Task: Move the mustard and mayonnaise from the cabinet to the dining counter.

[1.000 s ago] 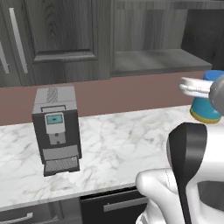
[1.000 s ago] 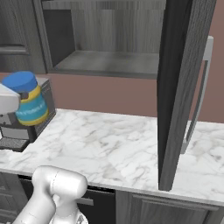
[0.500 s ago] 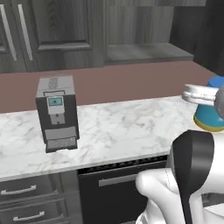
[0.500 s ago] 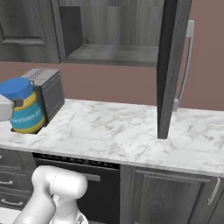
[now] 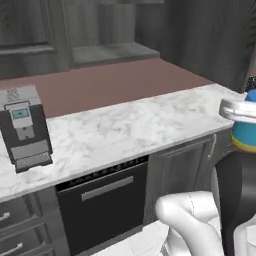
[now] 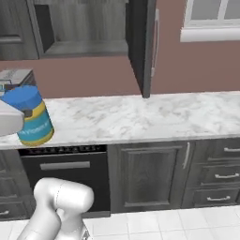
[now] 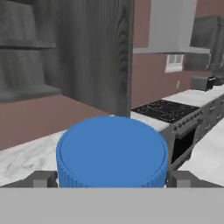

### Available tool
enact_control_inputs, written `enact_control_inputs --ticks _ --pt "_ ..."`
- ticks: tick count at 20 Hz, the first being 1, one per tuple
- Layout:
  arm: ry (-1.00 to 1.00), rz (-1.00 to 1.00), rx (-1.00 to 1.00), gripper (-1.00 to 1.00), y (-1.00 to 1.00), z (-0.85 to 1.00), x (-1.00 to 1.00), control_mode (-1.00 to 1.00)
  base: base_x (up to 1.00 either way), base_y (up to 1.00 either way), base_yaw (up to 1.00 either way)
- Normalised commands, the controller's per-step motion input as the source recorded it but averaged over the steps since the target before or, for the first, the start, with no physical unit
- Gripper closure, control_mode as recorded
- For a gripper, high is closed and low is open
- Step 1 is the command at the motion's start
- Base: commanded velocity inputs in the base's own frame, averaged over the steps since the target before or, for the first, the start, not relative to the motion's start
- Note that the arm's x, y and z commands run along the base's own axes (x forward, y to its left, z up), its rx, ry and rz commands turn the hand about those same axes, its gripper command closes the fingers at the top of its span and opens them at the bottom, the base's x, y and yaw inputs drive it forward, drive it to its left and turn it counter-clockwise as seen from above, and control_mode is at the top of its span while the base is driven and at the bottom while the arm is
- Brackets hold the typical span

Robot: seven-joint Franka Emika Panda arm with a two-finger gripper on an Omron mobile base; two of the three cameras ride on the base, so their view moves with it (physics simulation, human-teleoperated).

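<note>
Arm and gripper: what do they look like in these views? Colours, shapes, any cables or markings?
The arm is glossy white with rounded, bulbous link shells and a dark grey segment at the right of the left base view. The gripper has two small blocky grey finger tips and a pale grey-white hand body. No cables or markings are visible.

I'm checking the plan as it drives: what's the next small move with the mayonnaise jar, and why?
Probably keep carrying the mayonnaise jar on, away from the cabinet. The fingers sit either side of its blue lid, and the jar looks clear of the worktop with the coffee machine, not the sink counter where it belongs.
</note>
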Motion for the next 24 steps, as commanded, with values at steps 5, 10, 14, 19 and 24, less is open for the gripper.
enact_control_inputs --ticks 5,10,14,19,24 --pt "0.0 0.0 0.0 1.0 0.0 0.0 0.0 1.0 -0.1 0.02 -0.88" --pt "0.0 0.0 0.0 1.0 0.0 0.0 0.0 1.0 -0.14 0.0 -0.9" --pt "0.0 0.0 0.0 1.0 0.0 0.0 0.0 1.0 -0.15 -0.01 -0.88" --pt "0.0 0.0 0.0 1.0 0.0 0.0 0.0 1.0 -0.1 -0.09 -0.86" --pt "0.0 0.0 0.0 1.0 0.0 0.0 0.0 1.0 -0.05 -0.16 -0.82"
